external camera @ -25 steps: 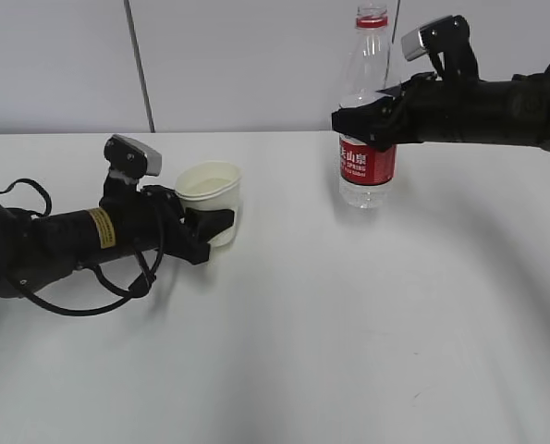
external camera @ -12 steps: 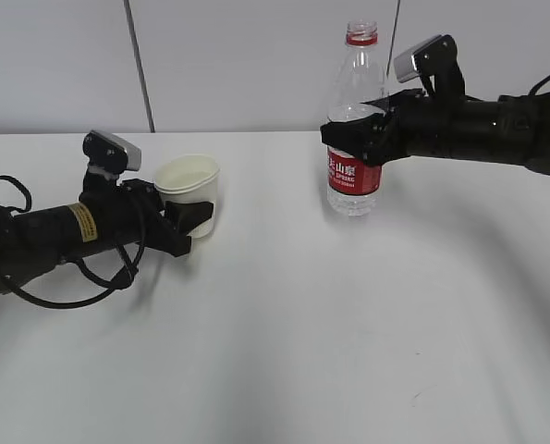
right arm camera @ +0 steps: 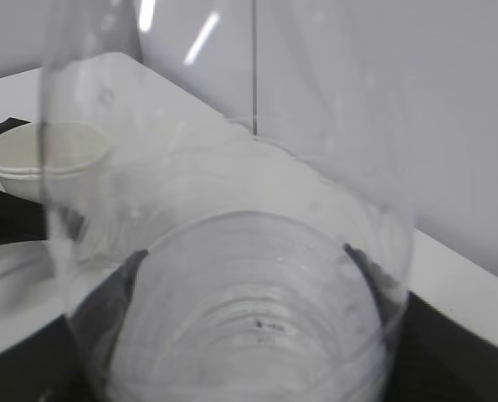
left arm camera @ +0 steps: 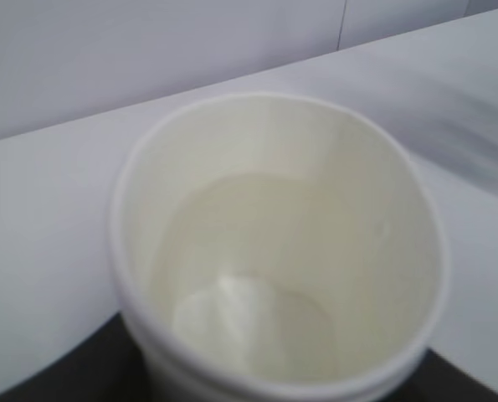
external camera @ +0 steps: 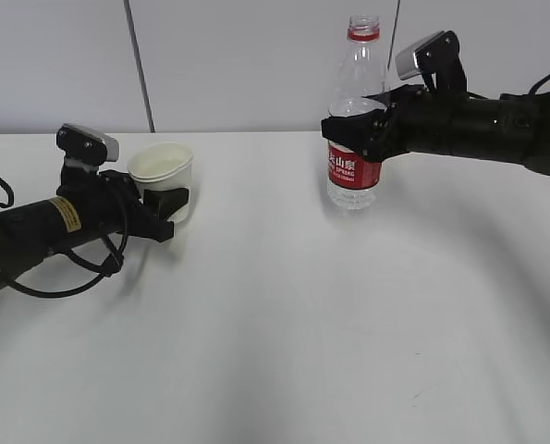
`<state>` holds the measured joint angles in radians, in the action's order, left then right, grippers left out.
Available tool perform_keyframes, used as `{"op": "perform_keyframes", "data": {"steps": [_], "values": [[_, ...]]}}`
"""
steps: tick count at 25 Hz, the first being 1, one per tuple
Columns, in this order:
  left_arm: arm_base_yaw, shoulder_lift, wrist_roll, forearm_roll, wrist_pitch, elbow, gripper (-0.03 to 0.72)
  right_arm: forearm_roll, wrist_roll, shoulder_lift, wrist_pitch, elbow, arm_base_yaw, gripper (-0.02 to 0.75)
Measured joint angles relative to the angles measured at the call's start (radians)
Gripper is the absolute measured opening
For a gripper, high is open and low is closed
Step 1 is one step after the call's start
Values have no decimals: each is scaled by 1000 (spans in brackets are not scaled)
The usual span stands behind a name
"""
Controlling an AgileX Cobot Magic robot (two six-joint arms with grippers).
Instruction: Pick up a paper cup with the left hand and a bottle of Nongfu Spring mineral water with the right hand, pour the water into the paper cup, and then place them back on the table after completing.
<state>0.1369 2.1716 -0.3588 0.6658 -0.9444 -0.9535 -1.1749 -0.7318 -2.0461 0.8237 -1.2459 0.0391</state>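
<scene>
The white paper cup (external camera: 164, 176) stands upright at the left on the white table (external camera: 284, 324), held by my left gripper (external camera: 170, 211), which is shut around its lower wall. In the left wrist view the cup (left arm camera: 274, 251) fills the frame, with clear water (left arm camera: 265, 276) in its bottom. My right gripper (external camera: 353, 129) is shut on the clear Nongfu Spring bottle (external camera: 355, 116) with a red label, upright with no cap, its base on or just above the table. The bottle wall (right arm camera: 232, 251) fills the right wrist view.
A grey panelled wall (external camera: 256, 65) runs behind the table's far edge. Loose black cables (external camera: 71, 277) hang from the left arm onto the table. The cup also shows at the left of the right wrist view (right arm camera: 48, 155).
My left arm has drawn back to the left with the cup in it. The right gripper with the bottle moved slightly left and down, then held almost still.
</scene>
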Motion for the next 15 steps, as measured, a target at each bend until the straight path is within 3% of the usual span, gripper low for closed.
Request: {"op": "perform_keyframes", "data": {"steps": [6, 15], "values": [[-1, 1, 60, -89, 3, 0, 363, 8, 6, 0, 22, 0, 0, 484], [-1, 2, 74, -130, 3, 0, 363, 8, 8, 0, 39, 0, 0, 484]]}}
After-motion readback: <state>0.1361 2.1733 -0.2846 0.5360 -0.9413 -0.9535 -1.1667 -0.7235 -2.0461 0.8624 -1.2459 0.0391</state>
